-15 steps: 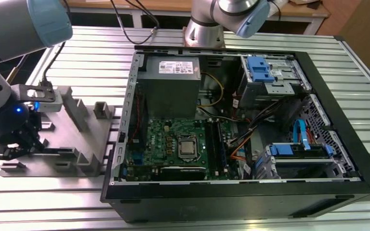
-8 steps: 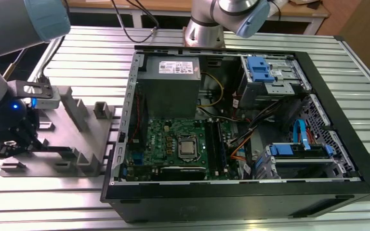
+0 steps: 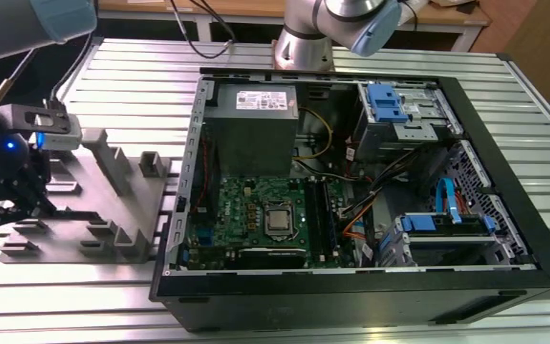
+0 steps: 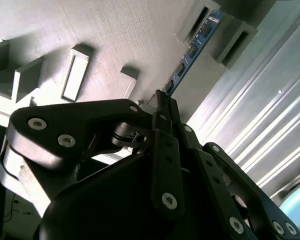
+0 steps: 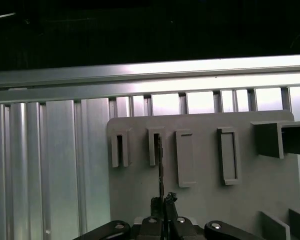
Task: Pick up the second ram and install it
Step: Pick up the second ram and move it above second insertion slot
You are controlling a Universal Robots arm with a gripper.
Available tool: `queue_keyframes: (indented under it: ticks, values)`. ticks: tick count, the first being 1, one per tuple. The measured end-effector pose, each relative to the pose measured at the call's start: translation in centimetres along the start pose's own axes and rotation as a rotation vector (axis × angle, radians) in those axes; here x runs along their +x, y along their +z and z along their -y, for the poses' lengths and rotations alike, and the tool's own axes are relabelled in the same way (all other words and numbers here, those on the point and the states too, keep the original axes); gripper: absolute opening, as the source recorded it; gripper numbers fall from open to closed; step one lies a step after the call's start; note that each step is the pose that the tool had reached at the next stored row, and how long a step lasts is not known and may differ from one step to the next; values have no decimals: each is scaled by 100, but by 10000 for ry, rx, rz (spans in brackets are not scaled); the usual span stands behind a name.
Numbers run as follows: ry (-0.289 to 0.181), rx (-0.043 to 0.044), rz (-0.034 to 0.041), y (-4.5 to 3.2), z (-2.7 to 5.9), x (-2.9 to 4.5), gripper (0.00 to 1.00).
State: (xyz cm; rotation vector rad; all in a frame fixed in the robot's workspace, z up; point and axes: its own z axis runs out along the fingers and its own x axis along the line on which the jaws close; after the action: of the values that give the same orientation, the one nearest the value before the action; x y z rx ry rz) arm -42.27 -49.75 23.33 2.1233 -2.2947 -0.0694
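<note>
The second ram [image 4: 190, 50] is a narrow bluish board with dark chips, seen edge-on in the first wrist view [image 5: 160, 165]. It runs from my fingertips to a slotted post of the grey holder block [image 5: 200, 200]. My gripper [image 4: 160, 102] is shut on the near end of the stick, its black fingers [image 5: 166, 202] pressed together on it. In the exterior view the gripper [image 3: 12, 209] hangs low over the holder block [image 3: 112, 168] at that view's left, well apart from the open computer case [image 3: 198, 179].
Inside the case lie the green motherboard [image 3: 256, 215], its long black slots [image 3: 320, 215], a grey power supply [image 3: 256, 129] and blue-tabbed drive bays [image 3: 389, 104]. Upright grey posts [image 3: 151, 165] stand on the holder. Ribbed metal table [image 3: 132, 72] surrounds everything.
</note>
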Motion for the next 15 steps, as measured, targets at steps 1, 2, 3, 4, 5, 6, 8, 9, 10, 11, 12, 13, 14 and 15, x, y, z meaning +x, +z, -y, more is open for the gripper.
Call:
queue_keyframes:
  ticks: [1, 2, 3, 4, 5, 6, 8, 9, 10, 11, 12, 13, 14, 15]
  values:
    - [-1, 1, 1, -29, -1, 0, 10]
    - [-1, 1, 2, -56, -2, -1, 10]
    - [-1, 2, 2, -84, -3, -2, 10]
    - [-1, 2, 2, -116, -4, -2, 10]
    - [-1, 1, 1, -148, -6, -3, 10]
    - [-1, 1, 1, -179, -7, -3, 10]
    - [-1, 1, 1, -242, -10, -5, 10]
    - [-1, 1, 1, -275, -12, -5, 10]
    - [-1, 1, 1, -307, -13, -6, 10]
    - [-1, 1, 2, -340, -14, -7, 10]
    - [-1, 2, 2, -373, -15, -8, 10]
    - [-1, 1, 1, -408, -17, -8, 10]
    - [-1, 0, 1, -442, -18, -9, 10]
    - [-2, 1, 2, -475, -20, -10, 10]
